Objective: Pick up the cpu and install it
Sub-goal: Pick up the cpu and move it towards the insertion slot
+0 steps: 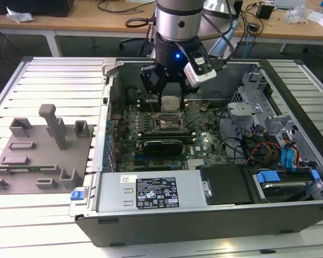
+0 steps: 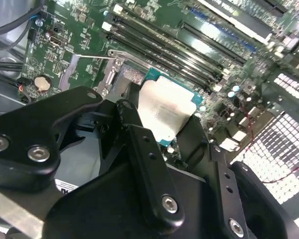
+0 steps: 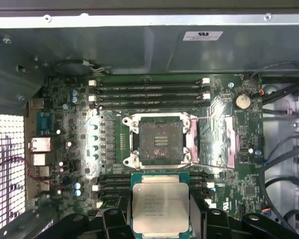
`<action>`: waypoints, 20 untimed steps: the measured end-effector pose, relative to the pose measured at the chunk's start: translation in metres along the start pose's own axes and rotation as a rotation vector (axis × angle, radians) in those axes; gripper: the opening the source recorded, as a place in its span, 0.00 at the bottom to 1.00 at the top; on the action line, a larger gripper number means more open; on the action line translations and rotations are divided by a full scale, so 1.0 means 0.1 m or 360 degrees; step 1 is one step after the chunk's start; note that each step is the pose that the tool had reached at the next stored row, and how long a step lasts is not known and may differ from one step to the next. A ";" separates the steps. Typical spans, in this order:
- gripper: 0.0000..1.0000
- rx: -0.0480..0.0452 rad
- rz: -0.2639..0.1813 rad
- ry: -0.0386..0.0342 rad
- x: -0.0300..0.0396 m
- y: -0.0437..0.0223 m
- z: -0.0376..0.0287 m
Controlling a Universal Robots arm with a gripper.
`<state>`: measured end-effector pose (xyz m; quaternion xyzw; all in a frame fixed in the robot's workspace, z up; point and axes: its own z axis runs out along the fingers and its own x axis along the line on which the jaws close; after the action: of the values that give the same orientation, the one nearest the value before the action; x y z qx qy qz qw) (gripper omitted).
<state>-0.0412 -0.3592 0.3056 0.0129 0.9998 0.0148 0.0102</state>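
Observation:
The cpu (image 1: 170, 102) is a flat square chip with a pale silvery top, and my gripper (image 1: 170, 105) is shut on it. It hangs inside the open computer case, a little above the motherboard. In the first wrist view the cpu (image 3: 160, 203) sits between the black fingers (image 3: 113, 220), beside the open socket (image 3: 161, 142), whose dark contact field is bare and whose metal bracket is swung aside. In the second wrist view the cpu (image 2: 167, 109) covers most of the socket frame (image 2: 120, 74).
The open computer case (image 1: 105, 102) lies on a slatted white table. A grey box with a white label (image 1: 151, 192) lies at its near side, and a drive cage with blue cables (image 1: 282, 156) at the exterior view's right. A grey fixture plate (image 1: 40, 153) lies to the left. Memory slots (image 3: 149, 89) flank the socket.

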 end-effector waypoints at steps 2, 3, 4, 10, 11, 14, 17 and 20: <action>0.55 0.0000 0.0000 0.0000 -0.010 0.041 0.028; 0.55 0.0000 -0.0001 0.0000 -0.016 0.058 0.039; 0.55 0.0000 -0.0001 0.0000 -0.022 0.079 0.055; 0.55 0.0000 -0.0001 0.0000 -0.064 0.152 0.165; 0.55 0.0000 -0.0002 0.0001 -0.072 0.169 0.190; 0.55 0.0000 -0.0004 0.0001 -0.102 0.228 0.246; 0.55 0.0000 -0.0004 0.0001 -0.102 0.259 0.280; 0.55 0.0000 -0.0004 0.0001 -0.101 0.296 0.316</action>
<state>-0.0298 -0.3290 0.2751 0.0116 0.9998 0.0148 0.0100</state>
